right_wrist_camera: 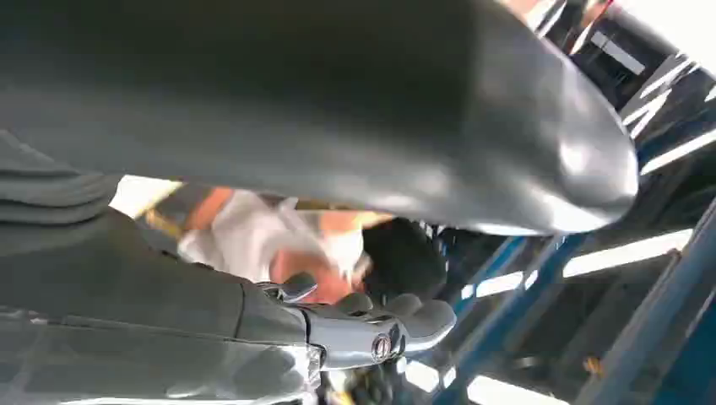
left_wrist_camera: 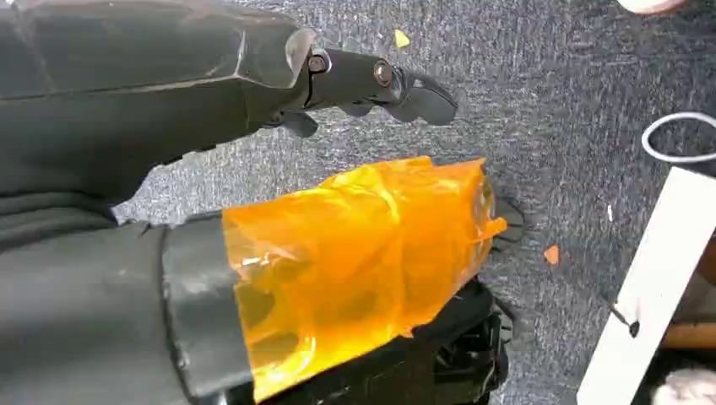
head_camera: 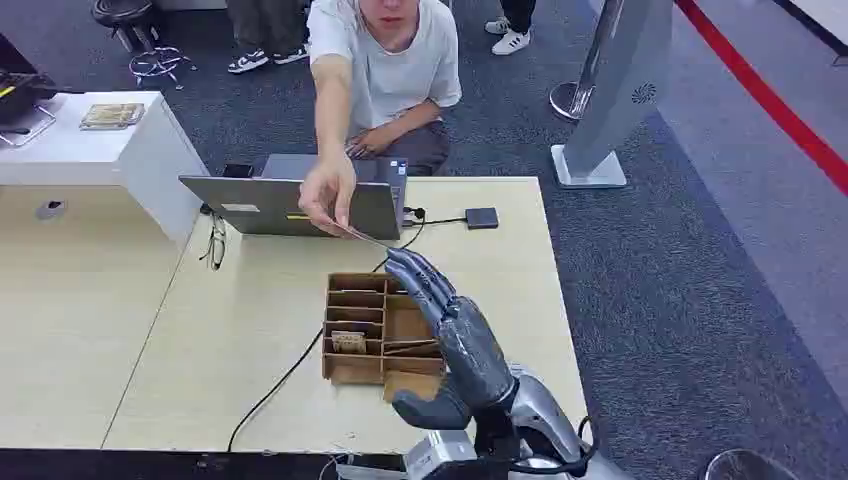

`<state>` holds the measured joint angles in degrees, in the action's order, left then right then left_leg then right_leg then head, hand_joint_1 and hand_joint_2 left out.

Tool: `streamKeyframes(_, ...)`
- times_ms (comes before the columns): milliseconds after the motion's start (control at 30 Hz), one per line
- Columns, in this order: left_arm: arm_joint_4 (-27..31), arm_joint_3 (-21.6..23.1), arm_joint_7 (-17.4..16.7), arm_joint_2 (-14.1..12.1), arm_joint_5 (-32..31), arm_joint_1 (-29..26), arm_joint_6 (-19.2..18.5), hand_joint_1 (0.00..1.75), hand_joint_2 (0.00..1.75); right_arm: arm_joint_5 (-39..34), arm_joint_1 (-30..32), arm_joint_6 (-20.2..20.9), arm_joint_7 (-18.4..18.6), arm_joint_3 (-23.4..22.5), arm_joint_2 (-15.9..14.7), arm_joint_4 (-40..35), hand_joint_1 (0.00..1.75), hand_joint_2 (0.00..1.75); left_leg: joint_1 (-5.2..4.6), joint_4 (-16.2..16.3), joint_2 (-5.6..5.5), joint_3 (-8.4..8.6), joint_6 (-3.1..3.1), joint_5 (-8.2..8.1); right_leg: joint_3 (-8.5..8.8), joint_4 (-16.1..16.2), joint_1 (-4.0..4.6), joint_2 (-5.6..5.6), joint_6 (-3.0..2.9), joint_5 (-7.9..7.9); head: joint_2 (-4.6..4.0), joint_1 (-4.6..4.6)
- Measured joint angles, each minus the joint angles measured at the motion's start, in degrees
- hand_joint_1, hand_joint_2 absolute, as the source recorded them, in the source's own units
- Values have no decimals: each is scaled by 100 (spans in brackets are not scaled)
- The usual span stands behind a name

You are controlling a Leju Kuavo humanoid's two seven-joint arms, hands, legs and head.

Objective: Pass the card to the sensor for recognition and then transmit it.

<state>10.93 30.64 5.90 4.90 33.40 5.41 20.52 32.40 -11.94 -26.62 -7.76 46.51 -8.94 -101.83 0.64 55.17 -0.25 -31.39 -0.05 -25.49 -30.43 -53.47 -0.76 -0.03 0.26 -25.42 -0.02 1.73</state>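
A person's hand (head_camera: 327, 193) reaches over the table and pinches a thin card (head_camera: 368, 238) by one end. The card's other end meets the fingertips (head_camera: 402, 262) of my right hand (head_camera: 455, 335), which is raised above the cardboard organizer (head_camera: 383, 330) with fingers stretched flat and thumb held wide. In the right wrist view my right hand (right_wrist_camera: 355, 325) holds nothing. A small dark sensor box (head_camera: 481, 217) lies on the table's far right, wired by a black cable. My left hand (left_wrist_camera: 338, 245) hangs over grey carpet, thumb wrapped in orange film, nothing in it.
An open laptop (head_camera: 300, 200) stands at the table's far edge in front of the seated person (head_camera: 385, 70). Glasses (head_camera: 215, 243) lie left of it. A black cable (head_camera: 285, 375) crosses the tabletop. A white counter (head_camera: 100, 140) sits far left, a grey stand (head_camera: 615, 90) far right.
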Motion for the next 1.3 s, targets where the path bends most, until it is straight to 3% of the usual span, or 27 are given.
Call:
streamKeyframes(300,0,0,-9,44,-153,23,-57,0,0,878,-425,-22,550,-378,240,251,0,0,0,0,-1,0,-1,9,0,0,0,-1,1,5,0,2)
streamKeyframes(700,0,-2,-33,66,-166,46,-57,0,0,906,-506,-24,568,-520,387,518,0,0,0,0,-1,-1,-1,9,-1,0,0,0,1,5,0,0)
streamKeyframes(1000,4,0,-120,81,-264,82,-92,0,0,1114,-625,-22,826,-767,566,1011,0,0,0,0,0,-1,-1,13,-1,0,0,0,-1,9,0,2)
streamKeyframes(1033,9,0,-131,83,-273,87,-94,0,0,1116,-654,-24,837,-824,609,1127,0,175,0,0,-1,-1,-1,13,-1,0,0,0,0,10,0,0)
streamKeyframes(1300,13,0,-230,85,-323,104,-129,0,0,1315,-753,-19,942,-1056,826,1583,0,175,0,0,-1,-2,-1,13,-2,-1,0,0,-1,10,0,0)
